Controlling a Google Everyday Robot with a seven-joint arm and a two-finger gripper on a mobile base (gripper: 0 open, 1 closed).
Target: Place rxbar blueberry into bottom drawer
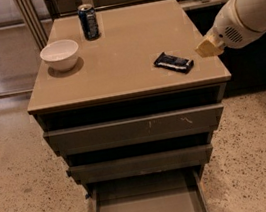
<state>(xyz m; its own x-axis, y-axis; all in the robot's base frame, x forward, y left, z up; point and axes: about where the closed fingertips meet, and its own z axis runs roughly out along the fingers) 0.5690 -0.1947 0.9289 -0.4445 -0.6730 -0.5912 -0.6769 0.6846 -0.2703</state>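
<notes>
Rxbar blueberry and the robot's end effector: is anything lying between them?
Nothing: in the camera view, only bare cabinet top separates the rxbar blueberry from the end effector at the top's right edge.

Nothing could be read anywhere. The rxbar blueberry [173, 62], lying on the desk [128, 48] near its right edge toward the front right corner, carried white print on its dark wrapper that was too small to make out, and the blue can [88, 21] by the back edge showed only pale marks that formed no legible word. The gripper [208, 47], at the right edge just beside the bar and apart from it, showed no readable marking.
</notes>
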